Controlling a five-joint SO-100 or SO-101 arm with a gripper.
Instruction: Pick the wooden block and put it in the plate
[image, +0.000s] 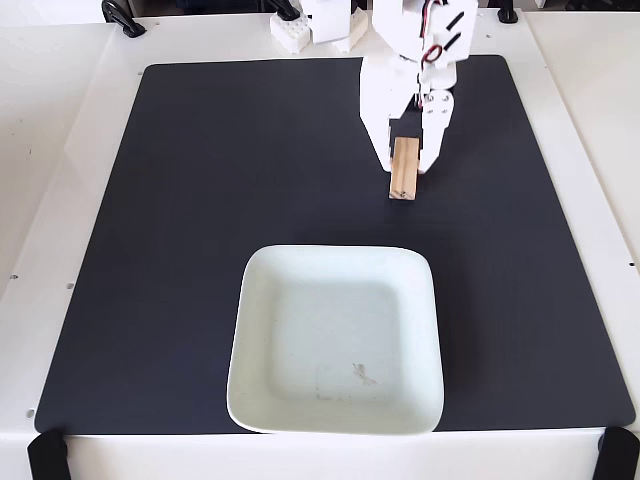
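In the fixed view my gripper (408, 165) is closed on the wooden block (404, 169), one finger on each long side, near the far edge of the black mat (200, 200) and a little right of its middle. The block points toward the plate (335, 340), which sits at the mat's near edge, well apart from me. I think the block is already off the mat, but from this angle I cannot be sure. To do the carry well, I should keep the grip firm, rise enough to clear the raised rim, and open only above the plate's middle.
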